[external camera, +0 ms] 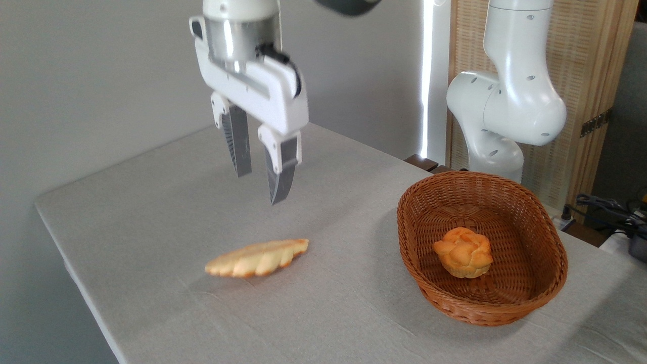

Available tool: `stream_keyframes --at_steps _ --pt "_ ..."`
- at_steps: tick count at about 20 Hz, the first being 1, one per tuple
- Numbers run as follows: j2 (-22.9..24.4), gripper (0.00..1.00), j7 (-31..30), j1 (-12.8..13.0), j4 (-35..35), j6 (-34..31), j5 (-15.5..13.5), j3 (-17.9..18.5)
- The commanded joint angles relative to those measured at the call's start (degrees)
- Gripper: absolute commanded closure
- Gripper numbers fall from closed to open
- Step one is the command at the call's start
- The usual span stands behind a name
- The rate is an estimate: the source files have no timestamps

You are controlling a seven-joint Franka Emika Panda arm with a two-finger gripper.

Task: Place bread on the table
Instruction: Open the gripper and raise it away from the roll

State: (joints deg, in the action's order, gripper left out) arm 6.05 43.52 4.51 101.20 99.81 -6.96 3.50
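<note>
The hand [262,184] hangs (fingers parted, empty) above the bread [257,258] on the table [151,212].

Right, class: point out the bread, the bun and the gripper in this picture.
bread [257,258], fixed camera, middle of the braided top.
bun [463,258], fixed camera, centre of its knotted top.
gripper [263,177], fixed camera, midway between its two fingertips.

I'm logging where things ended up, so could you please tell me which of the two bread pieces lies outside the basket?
The long pale braided bread lies on the table; the rounder orange bun sits inside the wicker basket.
</note>
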Motion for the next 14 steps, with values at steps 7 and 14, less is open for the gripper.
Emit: stream_keyframes --at_steps 7,14 --pt "-4.3 0.0 -4.9 -3.1 -10.8 -8.0 0.5 -2.7" --pt "-4.7 0.0 -5.0 -3.1 -10.8 -8.2 3.3 -4.5"
